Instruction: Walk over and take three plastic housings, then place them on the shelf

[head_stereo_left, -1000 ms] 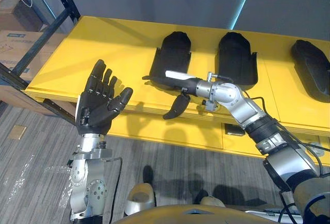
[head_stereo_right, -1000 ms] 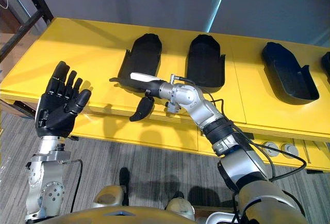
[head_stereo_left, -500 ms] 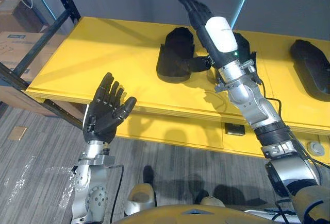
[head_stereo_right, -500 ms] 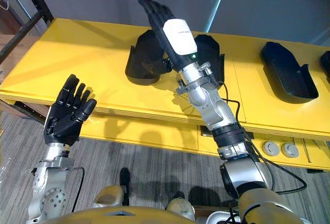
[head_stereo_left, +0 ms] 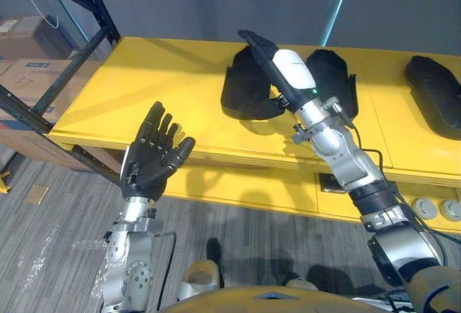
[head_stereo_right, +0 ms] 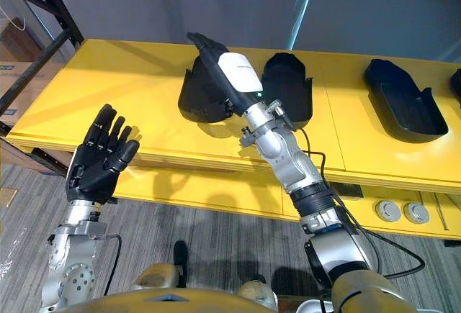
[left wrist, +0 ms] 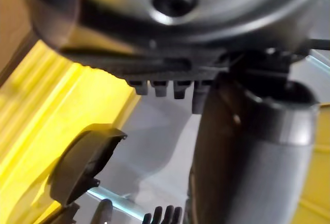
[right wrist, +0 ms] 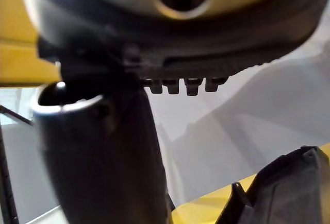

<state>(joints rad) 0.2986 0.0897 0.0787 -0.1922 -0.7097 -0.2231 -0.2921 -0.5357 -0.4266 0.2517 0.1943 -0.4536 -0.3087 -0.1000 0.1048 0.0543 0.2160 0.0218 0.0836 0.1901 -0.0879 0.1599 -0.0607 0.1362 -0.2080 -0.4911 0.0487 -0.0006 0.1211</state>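
The right hand stretches over the leftmost housing, near the back edge of the yellow shelf, fingers straight and together (contact I cannot tell). A second housing lies just beside. The left hand hovers off the front edge, fingers spread.

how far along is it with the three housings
Placed already: the housings all sit on the yellow shelf. In hand: the right hand stretches straight-fingered over the leftmost housing, while the left hand hovers open, palm up, before the shelf's edge. Left: at most finishing with the leftmost housing and drawing the hands back.
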